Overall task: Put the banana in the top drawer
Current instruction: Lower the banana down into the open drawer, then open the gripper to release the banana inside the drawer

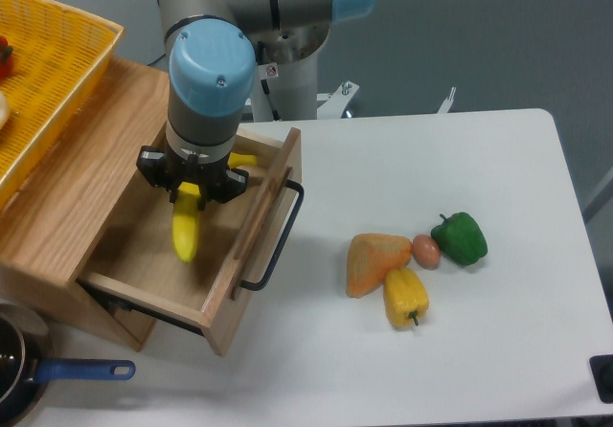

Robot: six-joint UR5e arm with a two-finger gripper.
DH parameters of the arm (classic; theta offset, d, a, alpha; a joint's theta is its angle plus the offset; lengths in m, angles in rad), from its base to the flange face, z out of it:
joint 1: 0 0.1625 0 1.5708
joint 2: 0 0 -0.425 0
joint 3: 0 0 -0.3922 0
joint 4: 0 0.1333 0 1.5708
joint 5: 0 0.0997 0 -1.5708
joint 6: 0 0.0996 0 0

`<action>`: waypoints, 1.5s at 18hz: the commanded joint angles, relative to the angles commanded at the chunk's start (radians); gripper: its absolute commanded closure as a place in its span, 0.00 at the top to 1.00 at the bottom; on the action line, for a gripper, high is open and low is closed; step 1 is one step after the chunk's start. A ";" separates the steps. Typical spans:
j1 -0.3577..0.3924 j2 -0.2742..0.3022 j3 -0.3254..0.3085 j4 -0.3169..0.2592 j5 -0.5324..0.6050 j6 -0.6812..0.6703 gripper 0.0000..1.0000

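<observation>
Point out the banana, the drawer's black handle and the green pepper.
banana [186, 235]: fixed camera view, lower yellow end, inside the open drawer.
black handle [282, 235]: fixed camera view, middle of the bar.
green pepper [461, 238]: fixed camera view, centre of its body.

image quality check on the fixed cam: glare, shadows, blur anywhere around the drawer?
Fixed camera: lighting even and soft, no harsh glare; a faint sheen on the arm's blue cap. The gripper throws a soft shadow over the banana inside the top drawer. Focus is sharp throughout, no motion blur.

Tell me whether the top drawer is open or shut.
Open. The top drawer is pulled out from the cabinet, its inside showing, with the banana over it under the gripper.
</observation>
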 joint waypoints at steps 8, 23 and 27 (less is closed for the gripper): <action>0.000 0.000 -0.006 0.011 -0.002 0.002 0.51; -0.006 0.012 -0.003 0.015 -0.002 0.017 0.90; -0.005 0.014 0.006 0.015 -0.002 0.017 0.90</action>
